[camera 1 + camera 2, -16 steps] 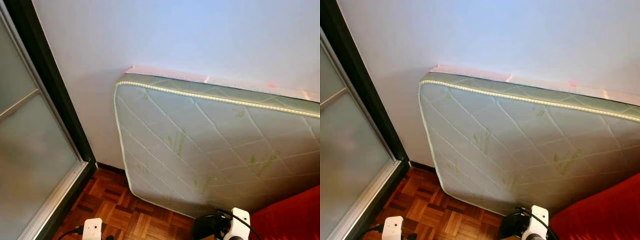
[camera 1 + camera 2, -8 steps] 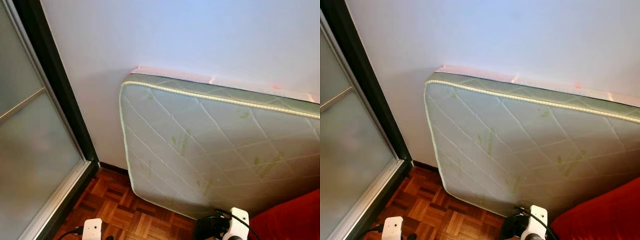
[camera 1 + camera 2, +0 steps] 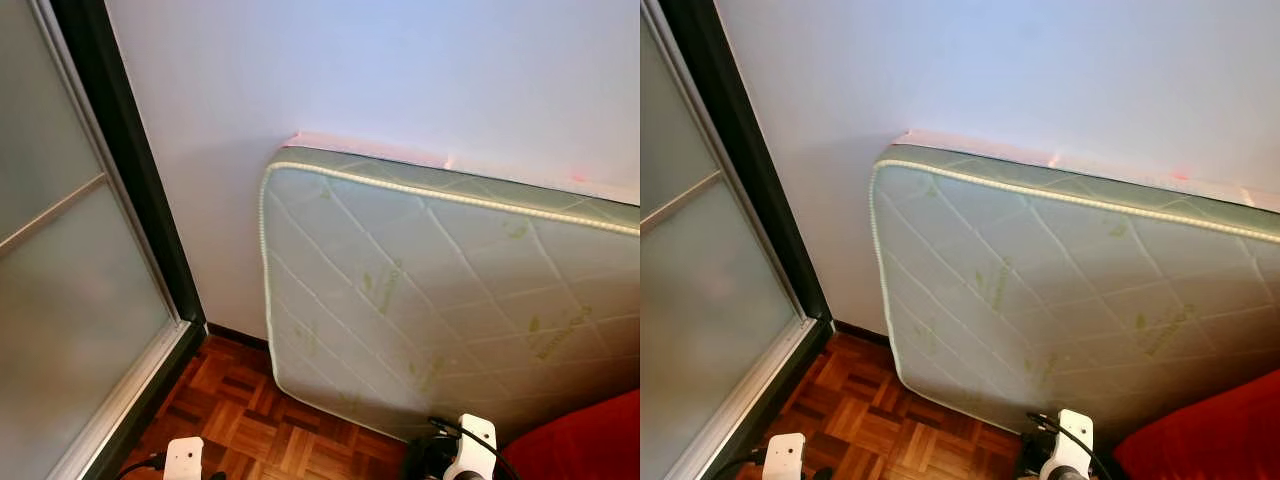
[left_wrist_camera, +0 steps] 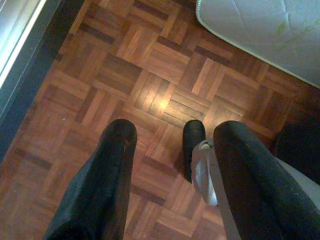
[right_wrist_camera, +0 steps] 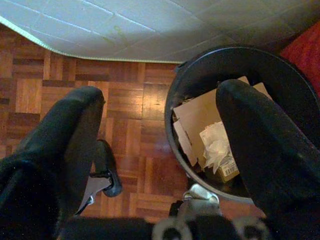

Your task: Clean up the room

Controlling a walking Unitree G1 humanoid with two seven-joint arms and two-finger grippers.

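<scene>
Against the wall (image 3: 400,70) a mattress (image 3: 450,290) leans on its long edge, probably stored there to free floor space; a door (image 3: 70,300) with a dark frame stands close to its near corner. Parquet floor (image 4: 150,100) between door and mattress gives the open lane for moving. Just beside the mattress's lower edge sits a black bin (image 5: 295,90) holding cardboard and crumpled paper, likely the task's collection point. Right gripper (image 5: 160,107) hangs over the bin rim, fingers spread, holding nothing. Left gripper (image 4: 175,137) hangs over bare floor, fingers apart, empty. A red surface (image 3: 590,440) borders the mattress beyond the bin, narrowing room there.
</scene>
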